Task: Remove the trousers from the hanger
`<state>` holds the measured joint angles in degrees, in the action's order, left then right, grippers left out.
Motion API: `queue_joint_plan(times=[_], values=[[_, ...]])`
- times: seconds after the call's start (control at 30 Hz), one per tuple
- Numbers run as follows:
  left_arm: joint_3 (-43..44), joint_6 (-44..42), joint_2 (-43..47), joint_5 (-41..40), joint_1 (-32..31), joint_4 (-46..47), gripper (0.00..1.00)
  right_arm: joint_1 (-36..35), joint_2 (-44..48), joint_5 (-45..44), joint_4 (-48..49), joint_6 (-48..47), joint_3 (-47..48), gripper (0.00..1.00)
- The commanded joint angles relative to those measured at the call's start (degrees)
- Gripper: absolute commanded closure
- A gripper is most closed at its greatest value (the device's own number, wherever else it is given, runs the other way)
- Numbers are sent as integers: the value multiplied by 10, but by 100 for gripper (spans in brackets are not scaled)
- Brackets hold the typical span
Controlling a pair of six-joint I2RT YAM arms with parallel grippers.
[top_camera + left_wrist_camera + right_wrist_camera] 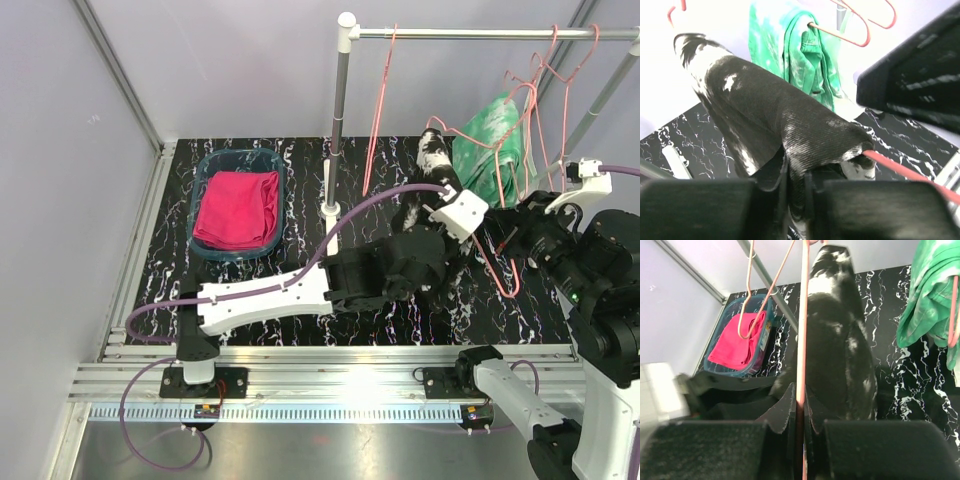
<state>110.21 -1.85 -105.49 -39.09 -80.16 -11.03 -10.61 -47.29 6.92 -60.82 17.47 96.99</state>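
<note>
Two robot arms work a clothes rail (470,33) at the far right of a black marbled counter (160,260). The left gripper (795,186) is clenched on a fold of the black speckled trousers (435,160), its fingers pinching the cloth at the top of the garment. The right gripper (800,410) is clamped on the thin pink wire of the hanger (802,315) that carries them.

The black speckled trousers are draped over that hanger's wire, between the upright pole on the left and the green trousers (490,150) on the right. From the left wrist view, the wire runs out from under the fold of cloth just beside the pinched spot.

The green trousers — mottled with white — hang on a pink hanger of their own, just right of the black pair and apart from both grippers.

The pink trousers (238,208) lie folded in a blue bin (240,154) at the far left of the counter, well apart from the rail. An empty hanger (379,105) dangles from the rail just right of the pole, and more pink hangers cluster at the rail's right end.
</note>
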Motion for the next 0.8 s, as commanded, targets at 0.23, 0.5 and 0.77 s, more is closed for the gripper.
queue_joint_plan(times=[0.23, 0.5, 0.77], values=[[6, 4, 87, 25, -1, 42, 71, 0, -10, -11, 86, -11, 49, 100], [1, 0, 76, 18, -1, 50, 75, 0, -14, 18, 90, 0, 62, 100], [17, -6, 42, 10, -1, 62, 63, 0, -25, 42, 79, 8, 108, 100]])
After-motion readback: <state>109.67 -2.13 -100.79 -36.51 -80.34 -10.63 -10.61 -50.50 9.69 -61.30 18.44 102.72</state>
